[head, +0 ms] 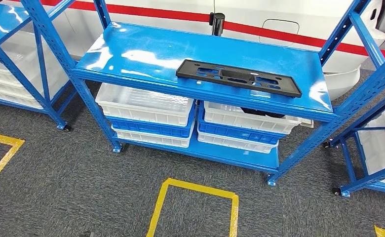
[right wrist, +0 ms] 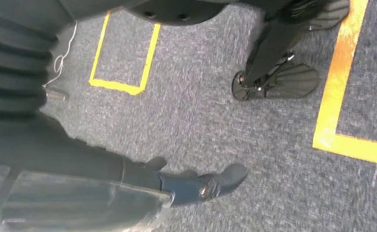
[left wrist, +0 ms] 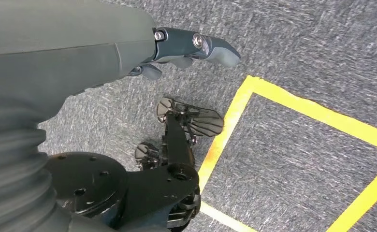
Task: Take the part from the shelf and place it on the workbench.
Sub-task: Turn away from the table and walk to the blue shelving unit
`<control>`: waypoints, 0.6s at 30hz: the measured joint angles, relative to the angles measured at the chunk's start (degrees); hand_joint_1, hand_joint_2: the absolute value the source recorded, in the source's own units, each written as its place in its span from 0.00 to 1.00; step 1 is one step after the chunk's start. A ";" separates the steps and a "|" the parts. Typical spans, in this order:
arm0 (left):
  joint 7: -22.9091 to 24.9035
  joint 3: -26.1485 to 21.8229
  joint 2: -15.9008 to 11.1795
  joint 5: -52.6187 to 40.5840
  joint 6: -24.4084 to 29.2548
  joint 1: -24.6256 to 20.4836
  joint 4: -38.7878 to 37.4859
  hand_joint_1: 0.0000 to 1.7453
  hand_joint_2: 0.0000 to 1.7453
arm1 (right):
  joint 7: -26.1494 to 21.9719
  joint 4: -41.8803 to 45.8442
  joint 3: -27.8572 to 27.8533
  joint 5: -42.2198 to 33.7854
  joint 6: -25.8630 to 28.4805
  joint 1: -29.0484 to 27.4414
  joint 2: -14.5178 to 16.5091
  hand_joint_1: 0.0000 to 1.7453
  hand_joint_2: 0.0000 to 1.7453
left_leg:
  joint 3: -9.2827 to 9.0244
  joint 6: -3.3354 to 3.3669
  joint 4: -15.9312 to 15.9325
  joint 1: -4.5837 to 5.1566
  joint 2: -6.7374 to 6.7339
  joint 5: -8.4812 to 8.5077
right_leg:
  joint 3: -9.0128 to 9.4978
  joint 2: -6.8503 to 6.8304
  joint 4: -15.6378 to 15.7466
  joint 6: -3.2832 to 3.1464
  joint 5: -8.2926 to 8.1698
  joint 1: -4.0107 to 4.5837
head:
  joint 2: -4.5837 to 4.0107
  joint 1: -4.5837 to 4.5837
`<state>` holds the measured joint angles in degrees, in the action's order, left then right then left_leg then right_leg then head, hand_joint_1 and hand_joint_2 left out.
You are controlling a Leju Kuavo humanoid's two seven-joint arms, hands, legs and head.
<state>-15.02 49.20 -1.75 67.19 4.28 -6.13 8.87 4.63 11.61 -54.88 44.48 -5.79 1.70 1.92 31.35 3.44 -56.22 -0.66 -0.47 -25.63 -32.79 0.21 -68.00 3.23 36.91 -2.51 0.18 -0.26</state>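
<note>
A blue metal shelf stood on small casters on the grey carpeted floor. On its glossy top level lay a long, flat black part, set slantwise toward the right front edge, its right end near the front right corner. The lower level carried two side-by-side stacks of white and blue crates, the left stack near the left front leg, the right stack reaching toward the right end. Something dark lay in the right stack's top crate. Yellow tape marked a closed rectangle on the floor just before the shelf's front edge.
</note>
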 joint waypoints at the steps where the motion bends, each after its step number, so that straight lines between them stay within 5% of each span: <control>1: 0.01 0.00 0.00 0.00 0.00 0.00 0.00 0.00 1.00 | 0.00 0.00 0.00 0.00 0.00 0.00 0.00 0.00 0.00 | 0.00 0.00 0.00 0.00 -0.01 -0.01 | -0.17 0.00 -0.24 0.00 0.07 0.00 | 0.00 0.00; 4: 0.05 0.01 0.02 0.02 0.03 0.03 0.00 0.00 1.00 | 0.01 0.00 -0.02 0.00 0.01 -0.17 -0.02 0.00 0.00 | -0.18 -0.18 -0.02 0.08 -0.01 -0.18 | -2.03 0.00 -2.08 0.44 -0.33 0.15 | 0.00 -0.02; 6: 0.14 0.02 -0.01 0.05 0.04 0.08 -0.02 0.00 1.00 | 0.04 -0.01 -0.22 0.00 0.01 -0.24 0.11 0.00 0.00 | -1.20 -1.57 -0.29 0.39 -0.36 -1.32 | -1.03 -0.95 4.02 0.50 -5.44 0.41 | 0.00 -0.02; 8: 0.18 0.02 -0.07 0.07 0.04 0.12 -0.04 0.00 1.00 | 0.06 -0.02 -0.44 0.00 -0.10 -0.17 0.31 0.00 0.00 | -2.16 -2.85 -0.55 0.43 -0.97 -2.33 | 1.62 -1.58 11.59 -0.41 -10.03 0.53 | 0.00 -0.02; 10: 0.18 0.02 -0.07 0.07 0.08 0.12 -0.04 0.00 1.00 | 0.07 -0.02 -0.55 0.01 -0.33 -0.21 0.38 0.00 0.00 | -2.02 -3.23 -1.53 -0.07 -1.02 -3.18 | 1.80 -0.91 11.57 -1.39 -9.98 0.42 | 0.00 -0.04; 12: 0.18 0.02 -0.07 0.08 0.10 0.11 -0.04 0.00 1.00 | 0.05 -0.02 -0.68 0.07 -0.49 -0.18 0.40 0.00 0.00 | 0.36 -3.75 -6.77 -0.39 -0.42 -6.08 | 2.10 -0.30 11.61 -2.18 -9.85 0.44 | 0.00 -0.10; 15: 0.20 0.04 -0.07 0.25 0.11 0.18 -0.04 0.00 1.00 | -0.05 -0.02 -0.85 0.30 -0.58 -0.20 0.39 0.00 0.00 | 6.78 -3.92 -17.83 -0.44 0.08 -9.71 | 2.44 0.68 11.60 -2.86 -9.51 0.98 | 0.00 -0.14; 16: 0.20 0.04 -0.07 0.33 0.11 0.21 -0.04 0.00 1.00 | -0.08 -0.02 -0.89 0.39 -0.59 -0.21 0.39 0.00 0.00 | 7.64 -3.71 -18.37 -0.42 0.11 -8.81 | 2.67 1.11 11.60 -3.04 -9.38 1.20 | 0.00 -0.13; 18: 0.19 0.04 -0.09 0.48 0.09 0.24 -0.04 0.00 1.00 | -0.20 -0.02 -0.93 0.55 -0.59 -0.20 0.42 0.00 0.00 | 6.06 -2.73 -12.60 -0.26 0.64 -3.84 | 3.34 2.07 11.61 -3.38 -9.07 1.64 | 0.00 -0.14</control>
<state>-14.83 49.24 -1.84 67.66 4.38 -5.89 8.83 4.43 11.58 -55.82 45.03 -6.38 1.50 2.34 37.40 0.71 -68.82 -0.92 0.17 -29.47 -29.45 2.28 -56.38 -0.15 27.84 -0.88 0.17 -0.40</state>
